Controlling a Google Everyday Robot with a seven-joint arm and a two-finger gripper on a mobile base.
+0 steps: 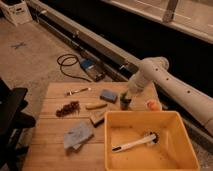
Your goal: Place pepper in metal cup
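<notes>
gripper (125,98): pale, on white arm (165,82) | metal cup (124,105): dark grey | bin (172,125): yellow (white brush (134,143) inside) | table (50,130): pale wood slats | sponge (108,95): blue | cloth (77,135): grey-blue | banana-like piece (95,105): yellowish
</notes>
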